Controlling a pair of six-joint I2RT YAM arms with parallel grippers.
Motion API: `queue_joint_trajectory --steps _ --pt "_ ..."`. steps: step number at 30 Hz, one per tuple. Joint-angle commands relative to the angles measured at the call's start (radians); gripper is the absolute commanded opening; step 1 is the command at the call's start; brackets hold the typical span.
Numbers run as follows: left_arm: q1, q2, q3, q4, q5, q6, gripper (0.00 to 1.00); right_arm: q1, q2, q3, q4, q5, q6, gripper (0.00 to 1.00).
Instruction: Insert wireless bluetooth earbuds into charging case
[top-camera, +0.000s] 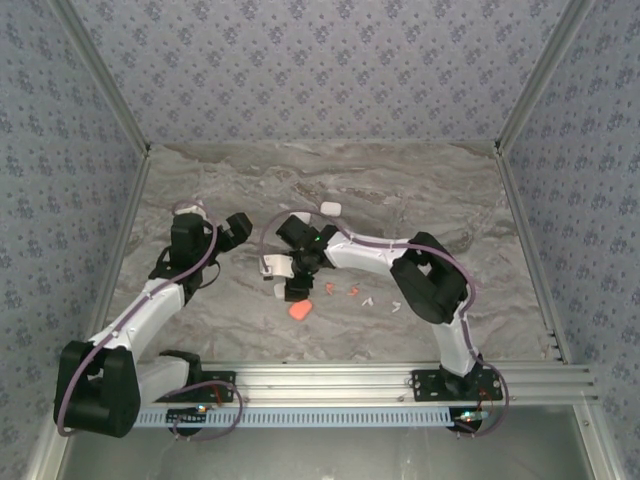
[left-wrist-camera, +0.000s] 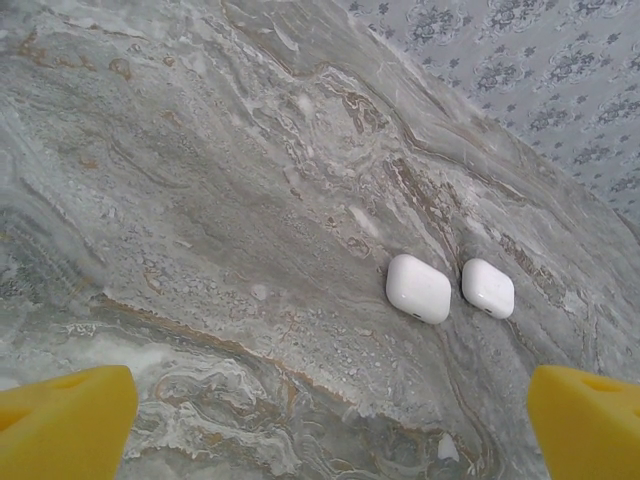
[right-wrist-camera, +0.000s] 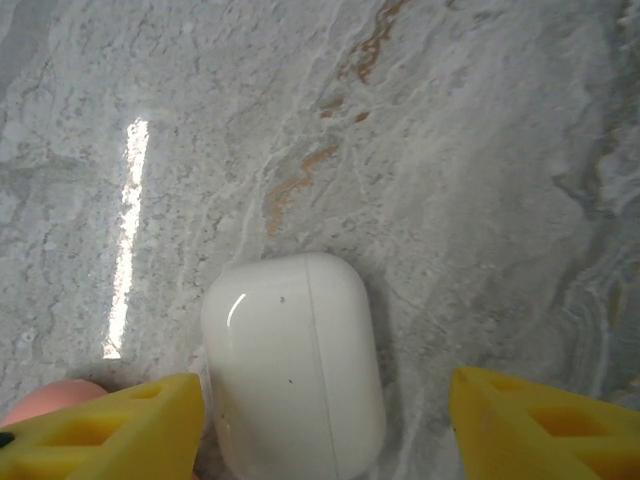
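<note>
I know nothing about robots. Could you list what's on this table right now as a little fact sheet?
surface: marbled grey table
left jaws: wide open, nothing between them
right jaws: open around a white case, gap on one side
other white cases: two, side by side, not touching
orange-red case: on the table near the right jaws
earbuds: few tiny loose pieces right of the orange-red case

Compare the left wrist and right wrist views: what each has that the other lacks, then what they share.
Left wrist, not right wrist: two closed cases lying apart, white case on the left, white case on the right, with patterned wallpaper. Right wrist, not left wrist: a close-up white case between the right claw's fingers, a gap at one side, and an orange-red rounded object at lower left. Both: marble tabletop and yellow fingers; the left claw is spread wide.
</note>
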Motion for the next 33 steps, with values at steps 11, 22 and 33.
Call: queue_joint_trajectory --steps 11,22,33 --pt "0.008 -0.015 -0.001 -0.021 -0.02 -0.002 0.99 0.015 0.08 0.059 -0.107 0.064 -0.044 0.55" --pt "0.009 -0.015 0.005 -0.031 -0.02 -0.001 0.99 0.01 0.07 0.058 -0.118 0.095 -0.057 0.41" --pt "0.009 -0.015 0.039 -0.052 0.071 0.015 0.99 -0.035 -0.135 -0.047 -0.005 0.09 -0.017 0.34"
